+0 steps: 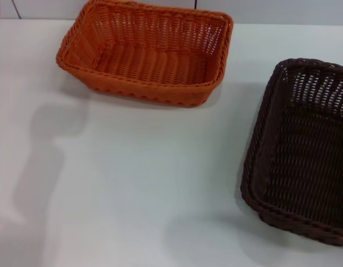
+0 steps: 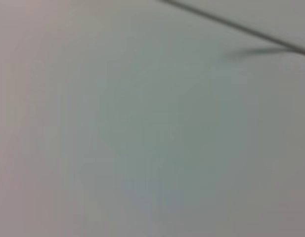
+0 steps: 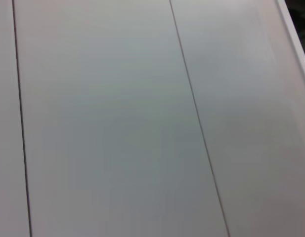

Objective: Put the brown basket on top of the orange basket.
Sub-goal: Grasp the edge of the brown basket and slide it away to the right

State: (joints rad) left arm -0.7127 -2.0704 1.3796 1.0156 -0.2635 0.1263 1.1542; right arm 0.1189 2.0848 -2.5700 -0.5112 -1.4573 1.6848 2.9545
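Note:
The orange basket [image 1: 146, 51] stands empty on the white table at the back, left of centre. The brown basket [image 1: 302, 147] stands empty at the right, partly cut off by the right edge of the head view. The two baskets are apart. Neither gripper shows in any view. The left wrist view shows only a plain pale surface with a thin dark line. The right wrist view shows pale panels with thin seams and a dark area at the top right corner.
The white table [image 1: 132, 189] spreads in front of the orange basket and left of the brown basket. Soft shadows lie on it at the left and at the bottom. A pale wall runs behind the table's back edge [image 1: 282, 23].

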